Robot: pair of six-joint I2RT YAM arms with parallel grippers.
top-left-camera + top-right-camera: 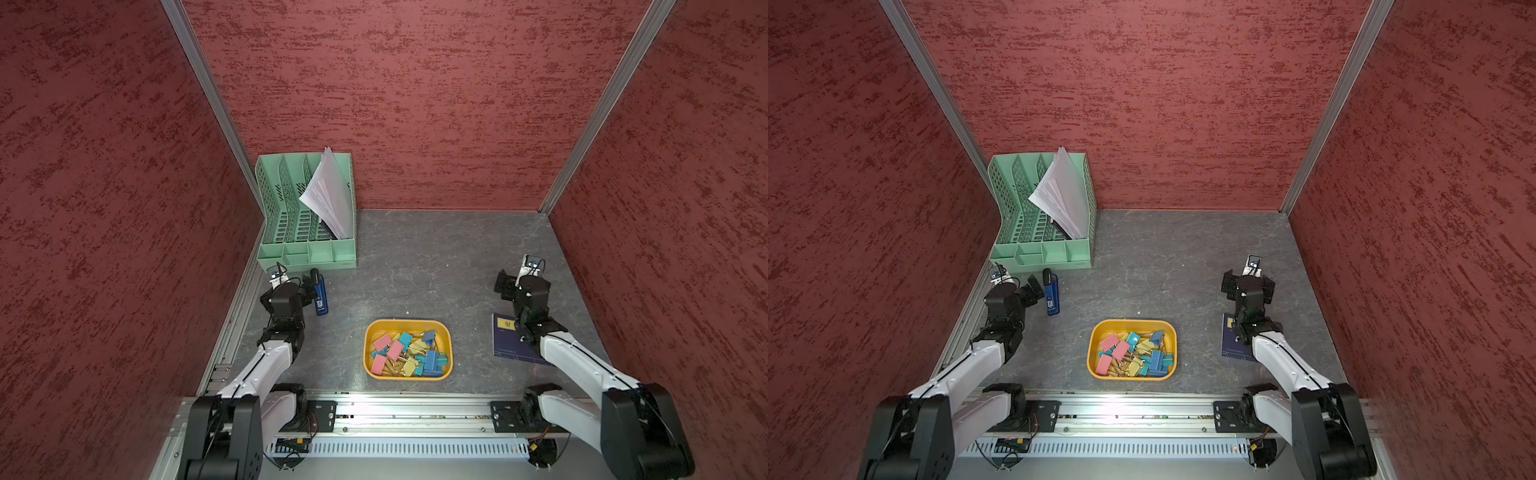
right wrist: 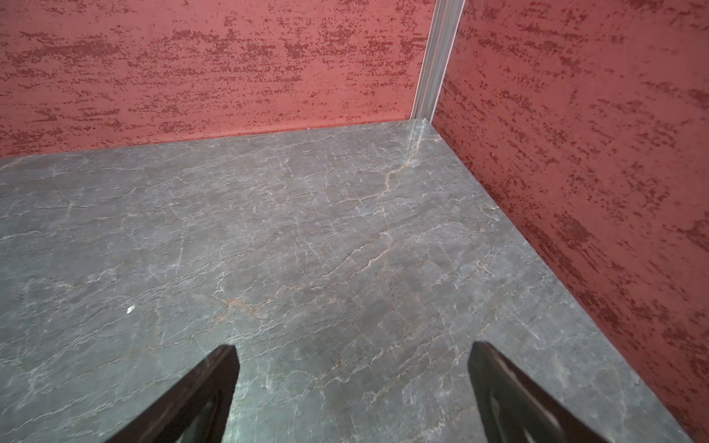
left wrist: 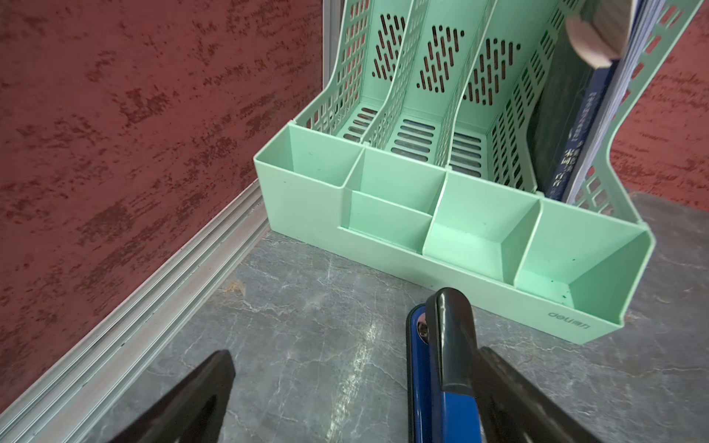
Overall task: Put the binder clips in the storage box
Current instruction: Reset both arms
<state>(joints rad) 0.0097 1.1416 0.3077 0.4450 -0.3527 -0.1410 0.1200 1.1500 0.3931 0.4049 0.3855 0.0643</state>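
Jaws: left gripper and right gripper are both gaping, gripping nothing.
Binder clips: are lying piled inside the yellow storage box.
Around: blue stapler is sitting beside left gripper, fronting green file organizer.

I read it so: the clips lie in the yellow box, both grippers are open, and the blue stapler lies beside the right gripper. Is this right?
Not quite. The stapler lies beside the left gripper, not the right gripper; the left wrist view and both top views show it. The rest holds: the clips lie in the box, and both grippers are open.
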